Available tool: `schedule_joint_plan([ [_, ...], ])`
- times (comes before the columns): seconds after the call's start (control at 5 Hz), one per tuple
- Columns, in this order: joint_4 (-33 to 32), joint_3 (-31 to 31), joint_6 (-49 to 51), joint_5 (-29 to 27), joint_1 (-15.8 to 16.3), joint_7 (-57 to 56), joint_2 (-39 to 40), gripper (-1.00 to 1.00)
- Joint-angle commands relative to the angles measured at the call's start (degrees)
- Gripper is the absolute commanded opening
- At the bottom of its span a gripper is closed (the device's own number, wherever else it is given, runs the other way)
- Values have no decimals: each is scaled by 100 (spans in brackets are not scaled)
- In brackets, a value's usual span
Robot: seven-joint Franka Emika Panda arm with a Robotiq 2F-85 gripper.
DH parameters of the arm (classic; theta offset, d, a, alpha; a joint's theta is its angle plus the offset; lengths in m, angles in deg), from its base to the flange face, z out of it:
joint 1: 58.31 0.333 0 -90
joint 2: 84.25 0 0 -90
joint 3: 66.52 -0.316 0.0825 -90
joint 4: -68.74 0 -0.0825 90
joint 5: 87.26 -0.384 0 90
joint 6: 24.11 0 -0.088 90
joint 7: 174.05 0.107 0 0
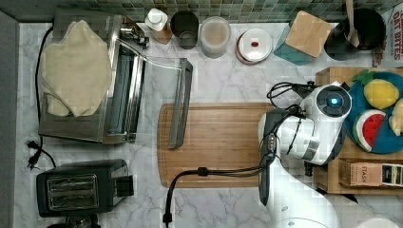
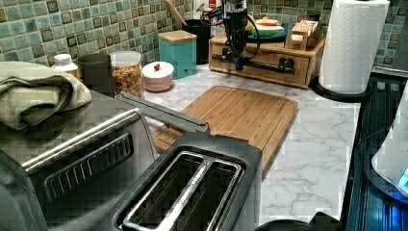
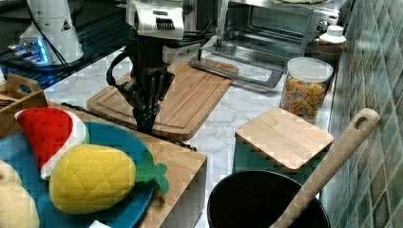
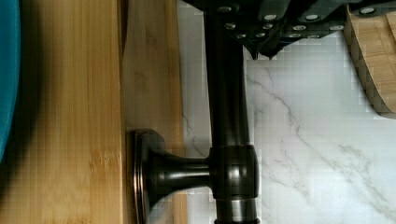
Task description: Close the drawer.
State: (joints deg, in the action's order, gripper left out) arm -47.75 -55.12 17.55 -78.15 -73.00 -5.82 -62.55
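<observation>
Light-wood drawer [image 2: 260, 57] shut flush | dark bar handle [image 4: 227, 102] | fingers [image 3: 145, 107]: cannot tell

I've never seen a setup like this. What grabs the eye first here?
Probably the white robot arm, bent over the wooden cabinet at the top view's right, its gripper down at the cabinet's dark bar handle. Next, the bright plush fruit on the blue plate atop that cabinet. Then the big cutting board mid-counter, with the open toaster oven beside it.
</observation>
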Motion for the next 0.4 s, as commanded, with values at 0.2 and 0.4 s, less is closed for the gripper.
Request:
schedule_joint_plan([
  [0.2, 645, 703, -186, 121, -793, -426, -198, -100],
  [0.4, 645, 729, -186, 107, -769, -433, -196, -100],
])
